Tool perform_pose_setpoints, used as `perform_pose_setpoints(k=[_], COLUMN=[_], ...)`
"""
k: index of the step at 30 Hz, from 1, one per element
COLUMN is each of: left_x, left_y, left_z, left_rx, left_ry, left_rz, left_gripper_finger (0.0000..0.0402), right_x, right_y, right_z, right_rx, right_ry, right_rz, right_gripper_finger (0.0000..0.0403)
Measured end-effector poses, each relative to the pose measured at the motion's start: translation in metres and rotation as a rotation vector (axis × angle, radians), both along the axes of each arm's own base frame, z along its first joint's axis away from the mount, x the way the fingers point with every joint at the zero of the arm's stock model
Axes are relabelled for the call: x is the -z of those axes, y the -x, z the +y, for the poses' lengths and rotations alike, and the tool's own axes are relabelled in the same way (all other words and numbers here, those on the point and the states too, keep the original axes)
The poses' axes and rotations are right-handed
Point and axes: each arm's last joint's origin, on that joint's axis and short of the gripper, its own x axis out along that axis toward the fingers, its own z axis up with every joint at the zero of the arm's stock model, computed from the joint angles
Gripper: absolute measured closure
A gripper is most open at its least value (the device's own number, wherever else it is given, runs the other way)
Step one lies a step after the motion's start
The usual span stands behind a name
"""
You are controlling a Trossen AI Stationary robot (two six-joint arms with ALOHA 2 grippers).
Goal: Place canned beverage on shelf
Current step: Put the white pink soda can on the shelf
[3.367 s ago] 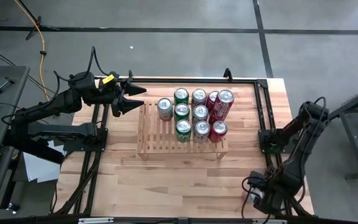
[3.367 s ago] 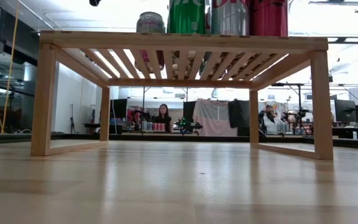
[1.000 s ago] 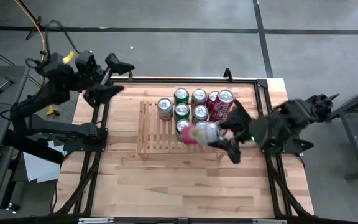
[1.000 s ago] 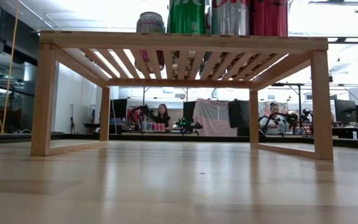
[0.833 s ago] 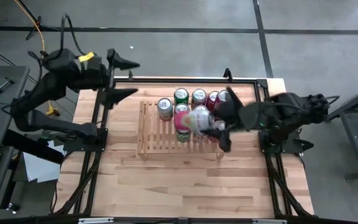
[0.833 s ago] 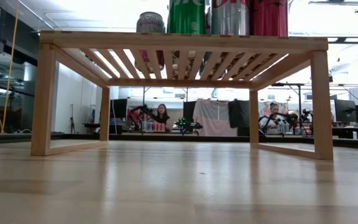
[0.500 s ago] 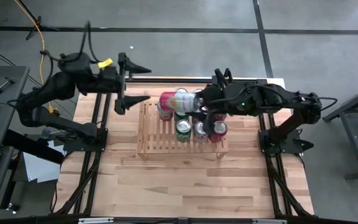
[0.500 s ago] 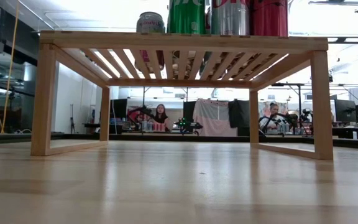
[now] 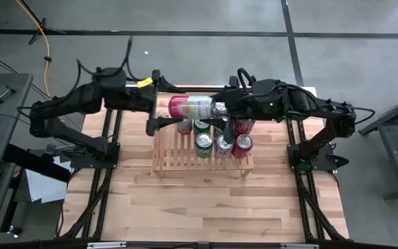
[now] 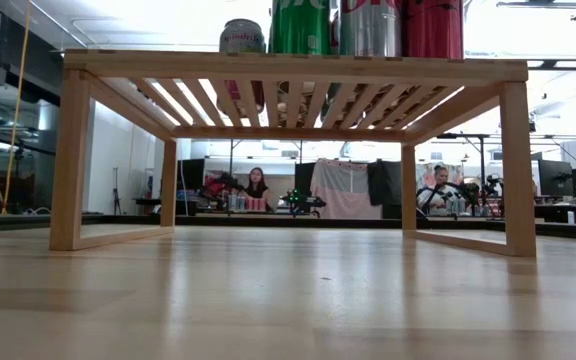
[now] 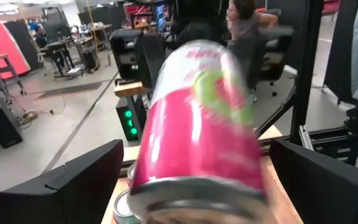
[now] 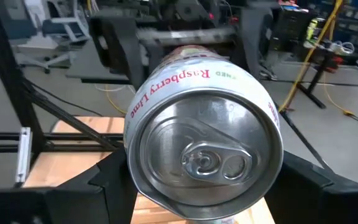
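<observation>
Low view, nearest: the wooden surface (image 10: 288,300), then the shelf (image 10: 288,68) on its short legs, with can bottoms standing on its slats. Beyond the shelf, seated people (image 10: 258,185) appear in the room behind.

High view: the shelf (image 9: 166,155) stands near the middle of the surface (image 9: 206,200). Upright cans (image 9: 204,144) fill its right and rear portion; the left front slats are bare.

Above the shelf's rear edge, the pink can (image 9: 193,107) lies horizontal in mid-air, clear of the slats. The right claw (image 9: 221,109) grasps it at the tab end, fingers clenched on the can's sides; the right wrist view shows the can's top (image 12: 204,158) facing the camera between both fingers.

The left claw (image 9: 159,104) is released, its fingers spread wide on either side of the can's base end without visibly touching it. The left wrist view shows the can (image 11: 197,130) between the two dark fingers (image 11: 73,183), with gaps on both sides.
</observation>
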Motion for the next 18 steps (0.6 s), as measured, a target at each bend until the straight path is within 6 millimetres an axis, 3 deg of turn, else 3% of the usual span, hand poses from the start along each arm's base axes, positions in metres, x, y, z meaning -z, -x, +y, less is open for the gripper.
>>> perform_pose_setpoints(k=[12, 18], left_x=[0.005, 0.005], left_y=[-0.022, -0.022], left_z=[-0.003, -0.003], left_rx=[0.024, 0.026], left_ry=[0.041, 0.064], left_rz=[-0.019, -0.019], left_gripper_finger=[0.0008, 0.0057], right_x=[0.000, -0.001], right_y=[0.000, 0.000], right_z=[0.000, 0.000], right_rx=[-0.023, -0.023], right_ry=[-0.007, -0.008], right_rz=[-0.001, -0.012], right_gripper_finger=[0.0143, 0.0143])
